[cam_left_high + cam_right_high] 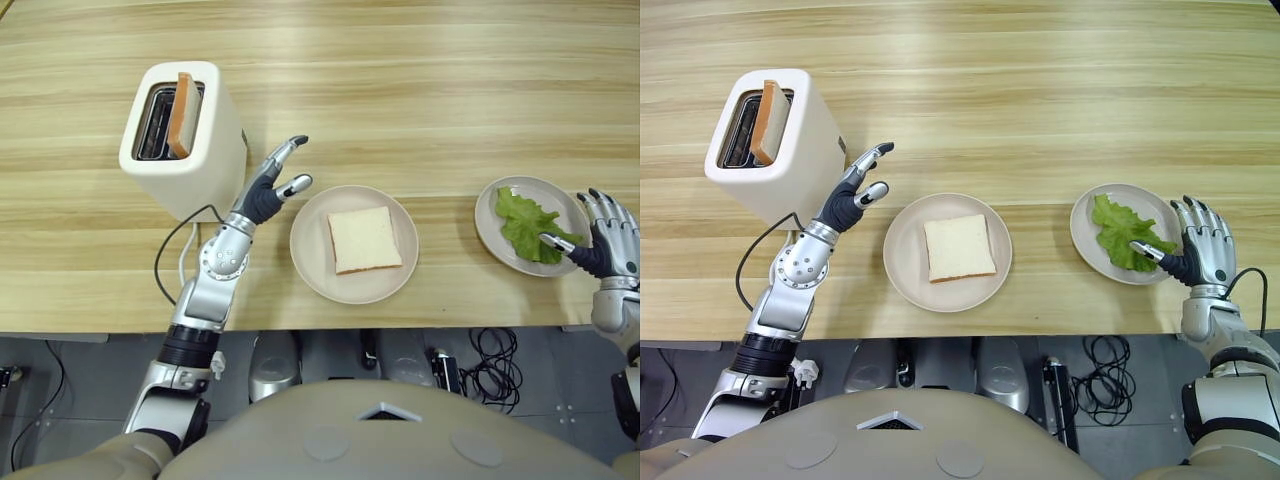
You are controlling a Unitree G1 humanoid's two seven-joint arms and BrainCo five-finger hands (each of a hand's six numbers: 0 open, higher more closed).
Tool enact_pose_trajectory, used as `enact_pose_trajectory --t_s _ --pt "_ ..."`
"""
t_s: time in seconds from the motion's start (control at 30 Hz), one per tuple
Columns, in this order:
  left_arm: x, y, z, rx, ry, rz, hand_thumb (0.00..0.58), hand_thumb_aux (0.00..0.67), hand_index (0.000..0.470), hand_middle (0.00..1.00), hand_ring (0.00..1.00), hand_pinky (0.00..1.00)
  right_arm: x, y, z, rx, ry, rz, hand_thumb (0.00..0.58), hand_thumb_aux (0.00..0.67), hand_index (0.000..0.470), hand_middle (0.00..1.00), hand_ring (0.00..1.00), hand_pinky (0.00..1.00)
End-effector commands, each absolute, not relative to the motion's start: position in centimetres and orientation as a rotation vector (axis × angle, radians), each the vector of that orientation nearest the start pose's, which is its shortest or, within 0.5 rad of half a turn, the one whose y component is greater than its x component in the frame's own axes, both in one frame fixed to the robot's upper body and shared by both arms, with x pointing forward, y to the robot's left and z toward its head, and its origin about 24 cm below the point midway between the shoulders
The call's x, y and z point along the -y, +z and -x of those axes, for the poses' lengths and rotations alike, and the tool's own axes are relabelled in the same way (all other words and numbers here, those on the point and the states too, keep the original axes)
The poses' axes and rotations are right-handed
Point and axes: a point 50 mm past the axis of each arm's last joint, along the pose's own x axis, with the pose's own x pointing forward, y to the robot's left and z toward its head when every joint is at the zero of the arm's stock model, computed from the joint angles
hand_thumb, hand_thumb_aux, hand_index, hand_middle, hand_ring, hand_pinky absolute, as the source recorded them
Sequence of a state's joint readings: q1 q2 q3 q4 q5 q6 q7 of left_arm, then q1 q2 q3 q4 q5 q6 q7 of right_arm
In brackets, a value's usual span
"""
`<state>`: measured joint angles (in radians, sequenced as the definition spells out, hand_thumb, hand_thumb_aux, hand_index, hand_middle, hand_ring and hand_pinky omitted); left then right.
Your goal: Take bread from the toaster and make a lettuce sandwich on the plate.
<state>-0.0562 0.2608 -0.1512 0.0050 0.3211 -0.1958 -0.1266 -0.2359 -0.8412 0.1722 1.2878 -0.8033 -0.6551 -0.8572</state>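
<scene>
A cream toaster point(190, 140) stands at the left of the wooden table with one bread slice point(181, 113) sticking up from its slot. Another bread slice point(363, 239) lies flat on the beige plate point(310, 260) in the middle. A green lettuce leaf point(528, 227) rests on a smaller plate point(490, 235) at the right. My left hand point(272, 185) hovers open between the toaster and the middle plate, holding nothing. My right hand point(1198, 250) sits at the right rim of the lettuce plate, open, the thumb hovering above the leaf.
The toaster's white cord trails off the table's front edge beside my left forearm. The wooden table point(420, 90) stretches wide behind the plates.
</scene>
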Motion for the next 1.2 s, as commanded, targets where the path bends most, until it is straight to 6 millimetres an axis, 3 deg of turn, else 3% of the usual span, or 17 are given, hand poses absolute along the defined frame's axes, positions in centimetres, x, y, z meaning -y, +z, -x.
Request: enact_pose_trajectory --t_s 0.03,0.47,0.5,0.53,0.57,0.63,0.7,1.0,1.07,1.1,1.2 --pt "-14.3 5.6 -25.7 0.176 -0.344 -0.580 0.000 0.000 0.000 0.00 0.00 0.00 38.3 0.6 -19.3 -0.086 -0.206 1.501 0.000 0.000 0.000 0.00 0.00 0.00" --pt "-14.0 4.9 -25.6 0.159 -0.360 -0.584 0.000 0.000 0.000 0.00 0.00 0.00 37.2 -0.2 -19.7 -0.061 -0.125 1.551 0.000 0.000 0.000 0.00 0.00 0.00" --pt "-14.1 4.9 -25.6 0.159 -0.357 -0.585 0.000 0.000 0.000 0.00 0.00 0.00 37.1 -0.3 -19.7 -0.063 -0.126 1.546 0.392 0.289 0.198 0.00 0.00 0.00" --pt "-14.2 4.9 -25.6 0.158 -0.356 -0.585 0.000 0.000 0.000 0.00 0.00 0.00 37.1 -0.3 -19.7 -0.064 -0.129 1.539 0.392 0.289 0.198 0.00 0.00 0.00" --pt "-14.2 4.9 -25.6 0.157 -0.354 -0.585 0.000 0.000 0.000 0.00 0.00 0.00 37.1 -0.3 -19.8 -0.065 -0.131 1.531 0.460 0.365 0.251 0.00 0.00 0.00" --pt "-14.2 4.8 -25.5 0.154 -0.353 -0.586 0.000 0.000 0.000 0.00 0.00 0.00 37.0 -0.4 -19.8 -0.067 -0.126 1.529 0.512 0.441 0.303 0.00 0.00 0.00" --pt "-14.3 4.7 -25.5 0.151 -0.353 -0.587 0.000 0.000 0.000 0.00 0.00 0.00 36.9 -0.6 -19.8 -0.073 -0.121 1.529 0.527 0.468 0.321 0.00 0.00 0.00" --pt "-14.4 4.3 -25.6 0.142 -0.347 -0.596 0.000 0.000 0.000 0.00 0.00 0.00 36.0 -0.5 -20.4 -0.010 -0.094 1.518 0.555 0.531 0.364 0.00 0.00 0.00" --pt "-14.4 4.2 -25.6 0.139 -0.348 -0.597 0.000 0.000 0.000 0.00 0.00 0.00 35.8 -0.3 -20.6 0.019 -0.093 1.511 0.567 0.570 0.391 0.00 0.00 0.00" --pt "-14.3 4.2 -25.6 0.138 -0.349 -0.598 0.000 0.000 0.000 0.00 0.00 0.00 35.7 -0.2 -20.7 0.034 -0.097 1.507 0.580 0.652 0.447 0.00 0.00 0.00" --pt "-14.4 4.1 -25.7 0.136 -0.350 -0.598 0.000 0.000 0.000 0.00 0.00 0.00 35.5 0.1 -21.1 0.062 -0.102 1.493 0.580 0.670 0.460 0.00 0.00 0.00"
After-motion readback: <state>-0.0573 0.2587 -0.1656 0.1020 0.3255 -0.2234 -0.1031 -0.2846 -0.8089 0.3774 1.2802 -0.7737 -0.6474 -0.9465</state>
